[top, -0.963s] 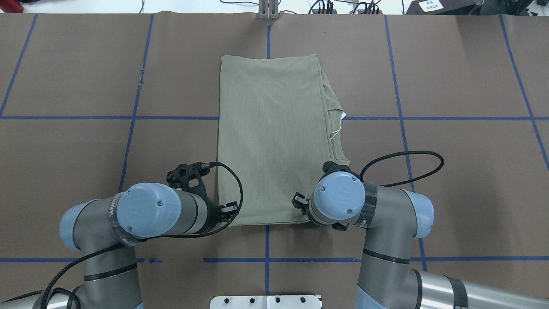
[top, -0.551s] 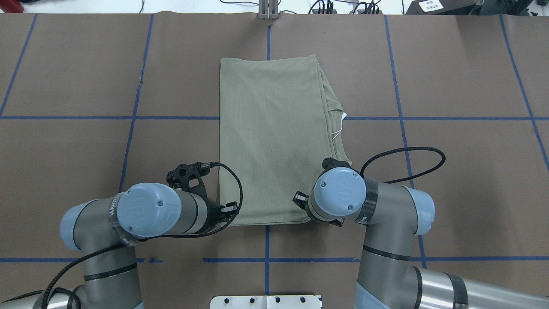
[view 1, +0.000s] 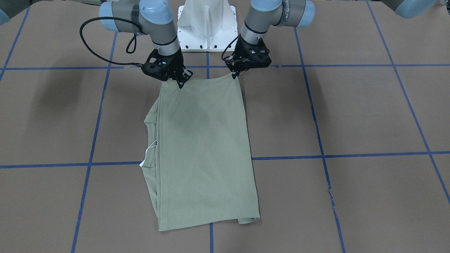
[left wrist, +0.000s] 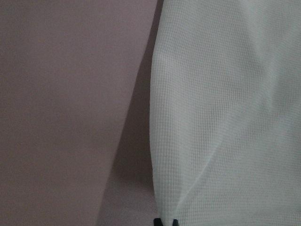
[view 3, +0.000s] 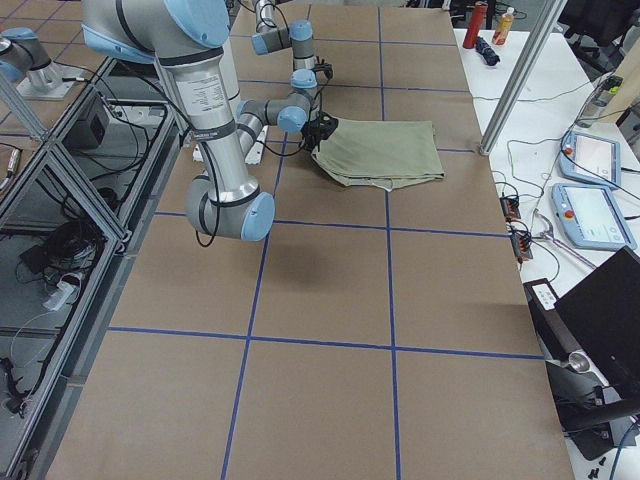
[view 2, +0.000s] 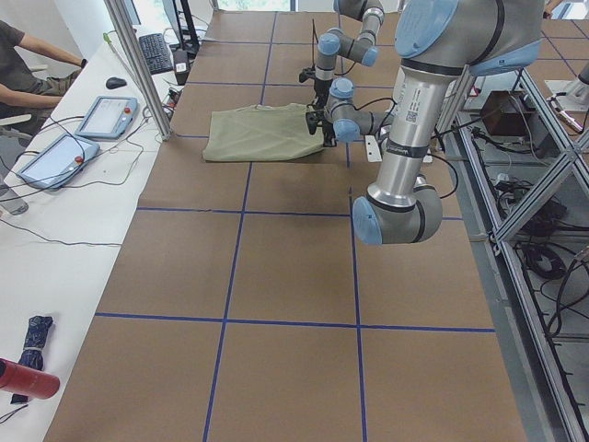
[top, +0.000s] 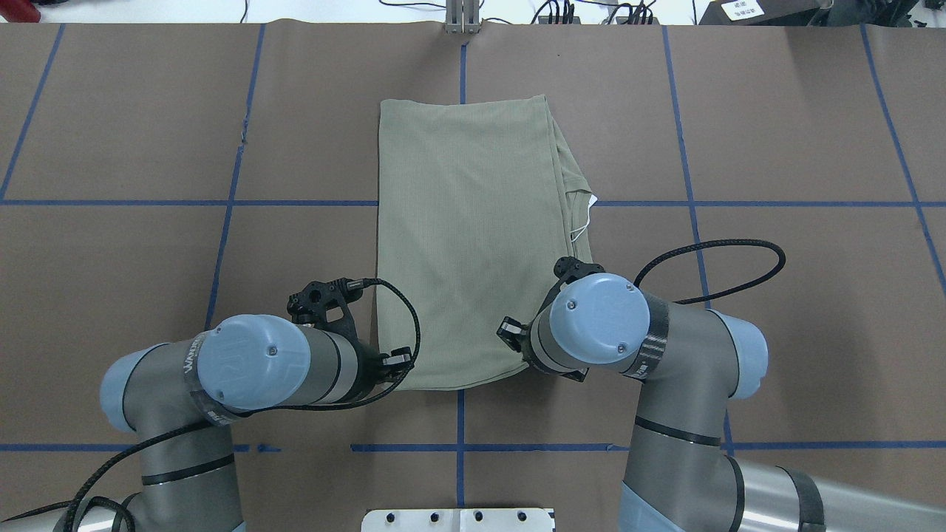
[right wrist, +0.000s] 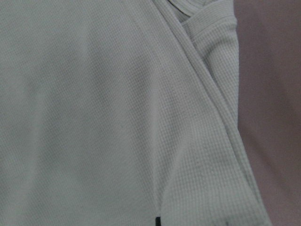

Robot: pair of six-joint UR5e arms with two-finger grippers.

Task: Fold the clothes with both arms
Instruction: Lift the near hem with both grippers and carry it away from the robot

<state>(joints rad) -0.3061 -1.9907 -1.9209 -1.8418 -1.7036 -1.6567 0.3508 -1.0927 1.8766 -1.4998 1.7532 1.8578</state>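
I see the sage-green shirt (top: 465,236) lying folded into a long rectangle in the middle of the desk (top: 776,133), across one of the blue tape lines (top: 776,203). Its long sides run away from the robot. The ribbed collar (view 1: 149,123) and a small white loop (view 1: 152,146) peek out along the edge on the robot's right side.

Both arms reach down to the shirt's near short edge, one at each corner. From the front-facing camera, the right end effector (view 1: 181,83) has its fingers pressed together on the right near corner. The cloth there is drawn up off the desk, so the near hem curves in the overhead view. The left end effector (view 1: 235,74) pinches the left near corner the same way. In its wrist camera I see two dark fingertips (left wrist: 164,221) close together at the fabric's edge, with creases running toward them.

The far end of the shirt lies flat on the brown surface. The white pedestal (view 1: 207,21) stands between the two arm bases.
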